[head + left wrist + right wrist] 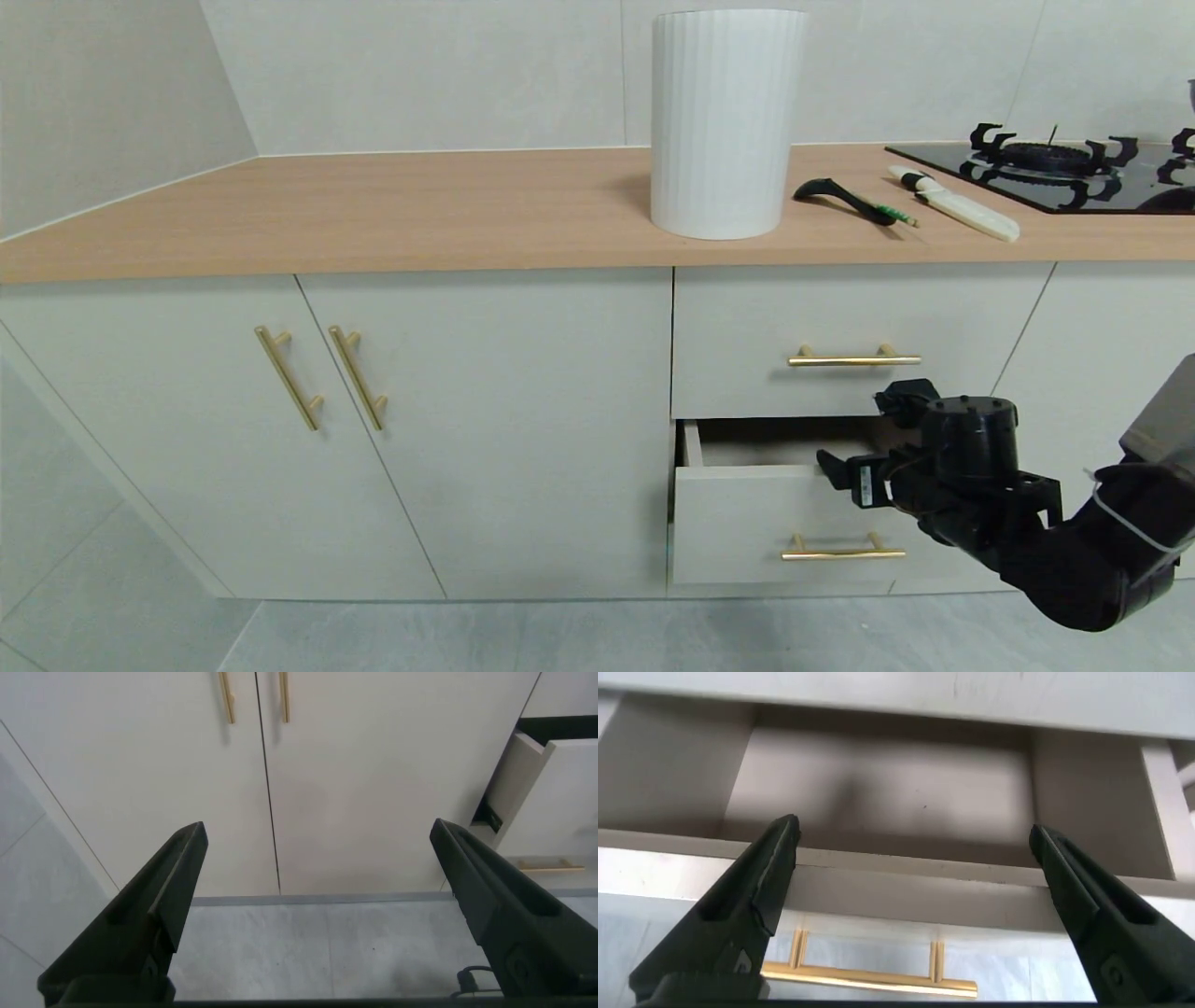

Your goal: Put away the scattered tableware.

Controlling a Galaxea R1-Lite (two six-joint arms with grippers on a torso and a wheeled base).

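Note:
A black spoon (843, 198) with a green-tipped handle and a white knife (954, 213) lie on the wooden countertop (420, 210), right of a tall white ribbed container (726, 121). Below them the lower drawer (758, 523) stands partly pulled out; its inside (887, 784) looks bare. My right gripper (861, 431) is open just in front of the drawer's opening, above its front panel (906, 891), with nothing between its fingers. My left gripper (318, 831) is open and holds nothing, low before the cabinet doors (271, 775).
A black gas hob (1055, 168) sits at the counter's far right. The upper drawer (854, 341) is closed, with a gold handle. Two cabinet doors (317, 378) with gold handles are to the left. Grey tiled floor (308, 947) lies below.

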